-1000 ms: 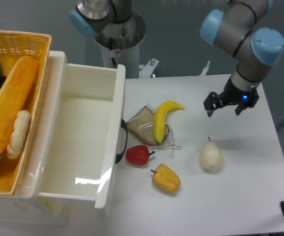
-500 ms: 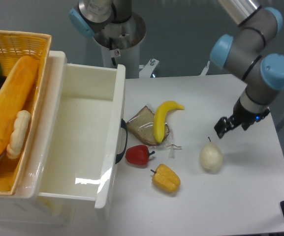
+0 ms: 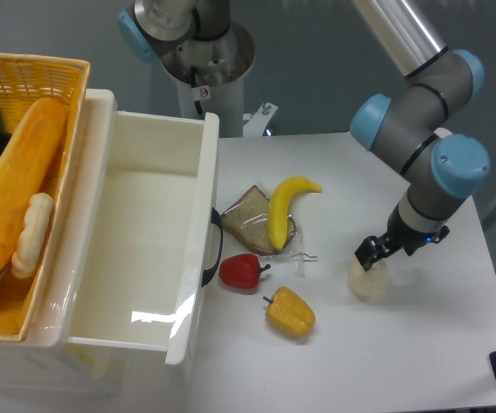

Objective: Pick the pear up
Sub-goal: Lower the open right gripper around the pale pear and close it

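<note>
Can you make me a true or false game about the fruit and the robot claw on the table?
1. The claw is right over the pear. True.
2. The banana lies partly on the bread. True.
3. The red pepper is inside the white drawer. False: it lies on the table, beside the drawer's front.
4. The yellow pepper sits in the basket. False: it lies on the table, below the red pepper.
5. The pear is lifted high in the air. False: it is down on the table.
</note>
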{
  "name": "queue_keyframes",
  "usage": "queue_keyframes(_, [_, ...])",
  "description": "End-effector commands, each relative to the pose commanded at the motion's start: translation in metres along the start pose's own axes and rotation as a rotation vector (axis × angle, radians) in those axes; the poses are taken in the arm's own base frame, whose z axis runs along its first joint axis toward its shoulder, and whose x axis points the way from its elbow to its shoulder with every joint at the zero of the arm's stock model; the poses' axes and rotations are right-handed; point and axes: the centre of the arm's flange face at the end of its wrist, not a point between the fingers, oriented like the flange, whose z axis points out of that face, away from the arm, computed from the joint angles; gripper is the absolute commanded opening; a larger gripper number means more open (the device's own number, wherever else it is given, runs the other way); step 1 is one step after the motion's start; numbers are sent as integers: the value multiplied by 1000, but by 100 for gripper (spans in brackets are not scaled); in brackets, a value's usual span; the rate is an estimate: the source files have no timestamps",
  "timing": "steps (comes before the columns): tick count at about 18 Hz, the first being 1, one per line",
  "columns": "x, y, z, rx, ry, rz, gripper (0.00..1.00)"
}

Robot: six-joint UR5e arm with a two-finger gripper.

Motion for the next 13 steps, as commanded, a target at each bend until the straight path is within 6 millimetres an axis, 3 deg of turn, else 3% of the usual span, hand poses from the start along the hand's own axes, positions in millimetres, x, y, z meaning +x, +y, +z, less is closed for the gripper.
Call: queue_keyframes(13, [11,-4,15,-18,2,38,100])
